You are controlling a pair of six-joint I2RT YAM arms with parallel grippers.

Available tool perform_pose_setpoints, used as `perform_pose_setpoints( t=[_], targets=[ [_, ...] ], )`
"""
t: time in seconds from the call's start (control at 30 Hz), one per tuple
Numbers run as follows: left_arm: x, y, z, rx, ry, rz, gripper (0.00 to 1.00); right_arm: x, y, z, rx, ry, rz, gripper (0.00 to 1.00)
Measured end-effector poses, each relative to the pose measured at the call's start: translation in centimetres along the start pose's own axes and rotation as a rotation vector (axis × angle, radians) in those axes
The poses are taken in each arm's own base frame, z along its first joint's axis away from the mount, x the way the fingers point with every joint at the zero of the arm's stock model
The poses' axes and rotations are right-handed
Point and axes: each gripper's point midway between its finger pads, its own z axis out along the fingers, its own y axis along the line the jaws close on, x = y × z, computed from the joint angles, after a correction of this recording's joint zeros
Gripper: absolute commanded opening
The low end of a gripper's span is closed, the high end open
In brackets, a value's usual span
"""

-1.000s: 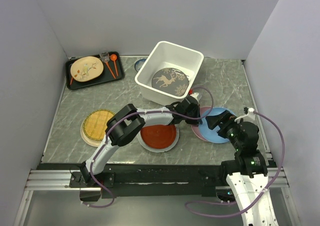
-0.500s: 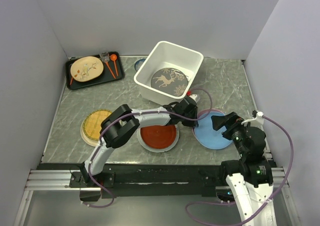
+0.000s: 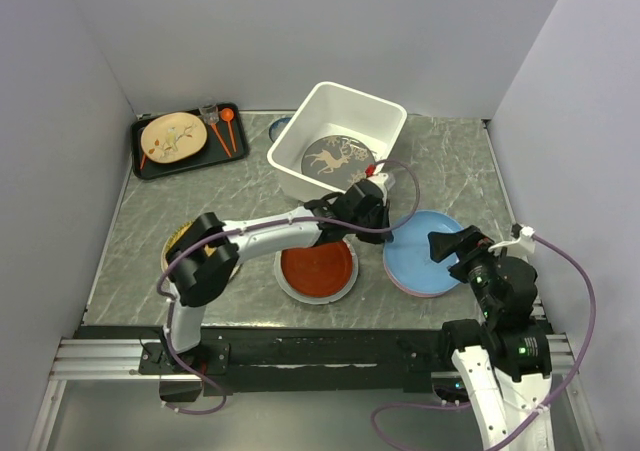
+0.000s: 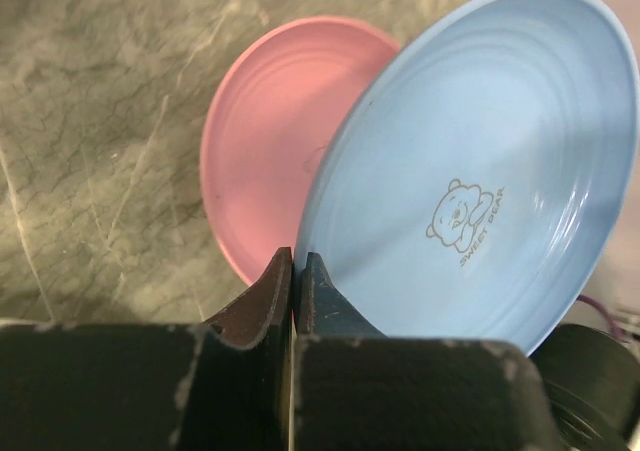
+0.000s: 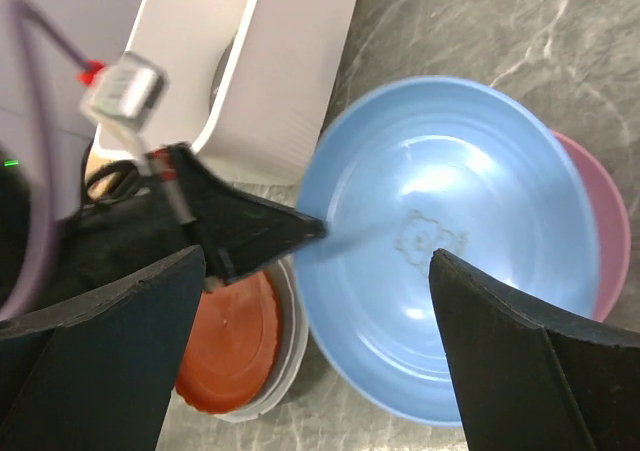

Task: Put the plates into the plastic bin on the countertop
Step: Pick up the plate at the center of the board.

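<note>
Plate in blue (image 3: 425, 253) has shifted toward the bin (image 3: 392, 119) since a second ago and now covers almost all of the pink plate (image 4: 262, 136) under it. Left pincer (image 4: 295, 276) has moved up and left with it, close to the bin's near wall. Right pincer (image 3: 455, 243) has risen a little. Meaning: the left arm alone has this plate now and the lift looks under way.

Left pincer: clamped tight on the blue plate's rim, pinched between both fingers, nothing else held. Right pincer: jaws as wide as they go, empty, hanging near the plate's right edge, not touching as far as I can tell.

Bin sits at the back of the desk (image 3: 140, 231), grey reindeer plate (image 3: 337, 161) already inside. Red plate (image 3: 318, 268) and pink plate not yet binned; yellow plate (image 3: 178, 249) mostly hidden by the left arm.
</note>
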Motion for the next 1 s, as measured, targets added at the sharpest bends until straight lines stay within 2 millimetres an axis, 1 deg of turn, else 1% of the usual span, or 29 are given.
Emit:
perform_pose_setpoints(
  t=[0.07, 0.17, 0.27, 0.33, 0.4, 0.53, 0.67, 0.87, 1.0],
  targets=[
    [-0.9, -0.8, -1.3, 0.018, -0.023, 0.003, 0.01, -0.6, 0.1, -0.3, 0.002, -0.02, 0.0, 1.0],
    [-1.7, -1.4, -3.4, 0.025, -0.052, 0.009, 0.01, -1.2, 0.4, -0.6, 0.0, -0.041, 0.001, 1.0],
    [-2.4, -1.5, -5.8, 0.014, -0.077, 0.023, 0.01, -1.2, 0.4, -0.5, 0.003, -0.039, 0.002, 1.0],
    [-3.2, -1.5, -7.3, 0.005, -0.104, 0.027, 0.01, -1.1, 0.4, -0.4, 0.002, -0.03, 0.005, 1.0],
    [-3.8, -1.1, -8.8, -0.012, -0.13, 0.033, 0.01, -1.1, 0.7, -0.2, -0.006, -0.025, 0.011, 1.0],
    [-5.0, 0.5, -11.1, -0.064, -0.169, 0.027, 0.01, -1.3, 1.2, -0.1, -0.025, -0.026, 0.012, 1.0],
    [-6.0, 2.8, -13.0, -0.133, -0.21, 0.007, 0.01, -1.3, 1.5, 0.5, -0.032, -0.013, 0.01, 1.0],
    [-6.6, 6.9, -16.1, -0.242, -0.25, -0.035, 0.01, -1.2, 2.9, 2.2, -0.076, 0.029, 0.014, 1.0],
    [-6.9, 9.4, -18.3, -0.299, -0.282, -0.069, 0.01, -0.6, 3.3, 3.5, -0.1, 0.063, 0.019, 1.0]
  ],
)
